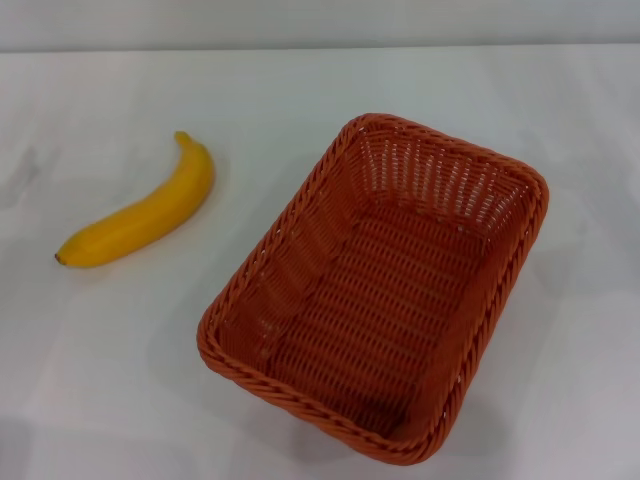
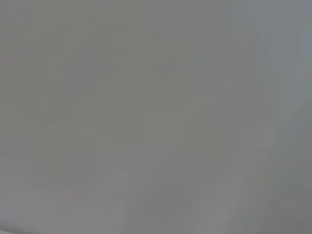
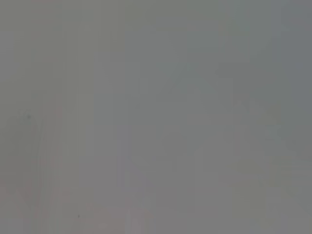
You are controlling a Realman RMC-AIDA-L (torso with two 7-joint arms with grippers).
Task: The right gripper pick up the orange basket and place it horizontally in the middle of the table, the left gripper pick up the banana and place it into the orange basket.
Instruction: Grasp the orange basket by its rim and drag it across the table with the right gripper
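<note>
Likely light, stiff basket sat right of banana; best gripped by rim. Both grippers unseen, state unknown.

Beyond the far edge of the tabletop ran a pale grey backdrop, a plain, even band spanning the whole width of the head view and meeting that edge in a straight, soft line. It was a shade darker than the white below it. The left wrist view held only a flat grey field (what surface it was could not be told). The right wrist view was filled by a similar grey expanse, with a tiny dark speck on it.
</note>
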